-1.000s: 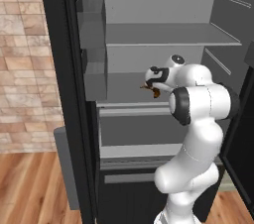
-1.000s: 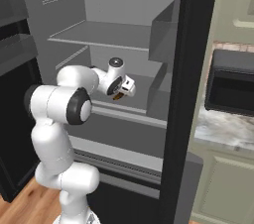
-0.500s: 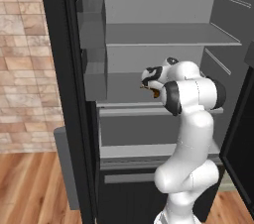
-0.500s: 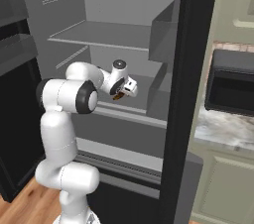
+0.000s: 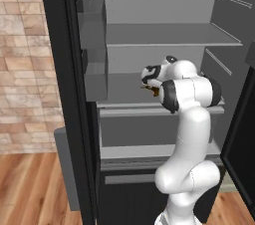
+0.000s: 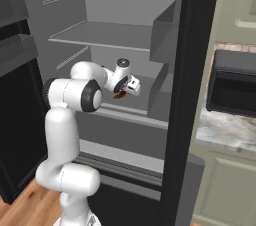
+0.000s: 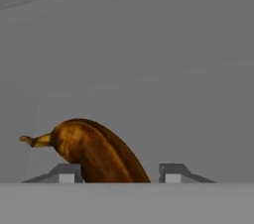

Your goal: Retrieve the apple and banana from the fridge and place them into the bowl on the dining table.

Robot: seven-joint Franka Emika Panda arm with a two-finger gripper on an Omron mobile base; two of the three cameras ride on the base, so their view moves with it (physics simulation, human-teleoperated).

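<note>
Banana (image 7: 96, 151), orange-brown with a lighter tan stem, lying on the pale grey middle shelf (image 5: 124, 87) of the open black fridge (image 5: 64, 94), between the two finger tips (image 7: 67, 172) at the bottom of the hand view. Left tip against the fruit, right tip standing slightly apart; jaws part-way closed around it, firm grip impossible to tell. Gripper (image 6: 126, 89) reaching in over that shelf. Grey door bins (image 5: 92, 50) to the left, brick wall (image 5: 25, 69) and wooden floor (image 5: 35, 189) beyond.

A rendered home kitchen: open black fridge (image 5: 69, 94) with grey shelves, brick wall (image 5: 22, 69) at 9 o'clock, microwave (image 6: 232, 90) over marbled counter (image 6: 225, 131) at 3 o'clock.
</note>
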